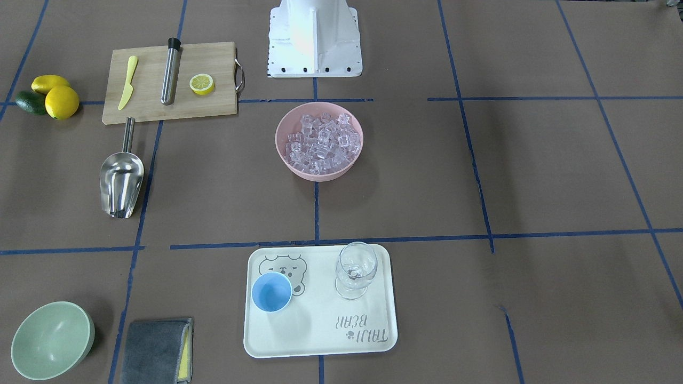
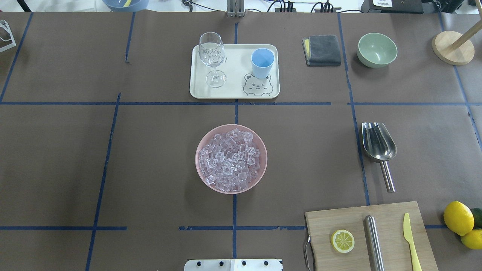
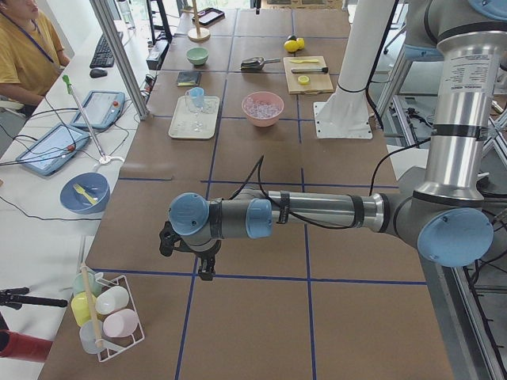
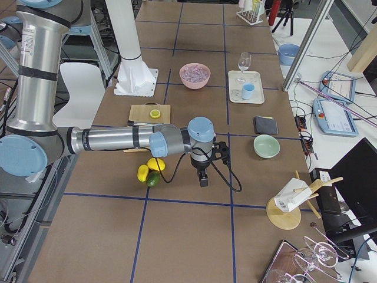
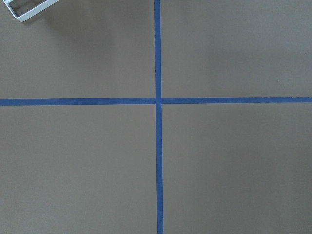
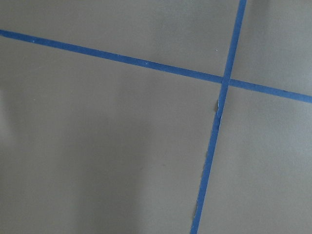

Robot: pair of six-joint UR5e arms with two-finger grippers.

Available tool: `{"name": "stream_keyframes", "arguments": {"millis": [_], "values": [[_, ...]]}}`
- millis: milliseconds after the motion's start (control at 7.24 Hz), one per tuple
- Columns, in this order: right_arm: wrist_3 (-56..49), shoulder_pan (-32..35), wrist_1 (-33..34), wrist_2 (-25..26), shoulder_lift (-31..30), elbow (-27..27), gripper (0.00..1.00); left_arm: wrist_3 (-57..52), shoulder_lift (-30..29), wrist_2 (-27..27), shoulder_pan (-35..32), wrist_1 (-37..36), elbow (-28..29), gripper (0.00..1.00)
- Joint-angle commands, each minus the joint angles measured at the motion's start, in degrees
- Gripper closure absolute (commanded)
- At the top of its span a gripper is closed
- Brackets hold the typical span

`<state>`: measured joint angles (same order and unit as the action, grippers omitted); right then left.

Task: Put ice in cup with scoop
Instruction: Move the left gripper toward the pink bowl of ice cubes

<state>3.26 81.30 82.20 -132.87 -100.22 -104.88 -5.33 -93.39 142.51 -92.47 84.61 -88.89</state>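
Ice point(image 2: 230, 161) fills the pink bowl point(image 2: 196, 158); the scoop point(image 2: 377, 145) lies untouched well to the bowl's right (the robot's right), and the cup point(image 2: 262, 62) stands empty beyond the bowl. No step is done yet. The left gripper point(image 3: 206, 271) and right gripper point(image 4: 202, 181) hang far from the bowl; how far open they are I cannot tell.
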Motion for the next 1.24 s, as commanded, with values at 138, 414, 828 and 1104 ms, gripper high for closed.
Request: {"name": "stream_keyframes", "arguments": {"millis": [138,414,828,1104], "values": [[0.26,0.09,0.15,-1.60,-0.15,0.02,0.00,-0.38,0.48,-0.75,0.45,1.17,-0.85,0.00],[0.43,0.09,0.06,-1.43,-0.33,-0.50,0.00,-0.30,0.40,-0.75,0.54,1.18,-1.11,0.00],[0.44,-0.08,-2.57,-2.04,-1.30,-0.41,0.00,-0.29,0.49,-1.10,0.54,1.35,-3.02,0.00],[0.52,-2.01,-3.45,-3.36,-1.21,-0.59,0.00,-0.38,1.01,-0.13,0.71,1.70,-7.67,0.00]]}}
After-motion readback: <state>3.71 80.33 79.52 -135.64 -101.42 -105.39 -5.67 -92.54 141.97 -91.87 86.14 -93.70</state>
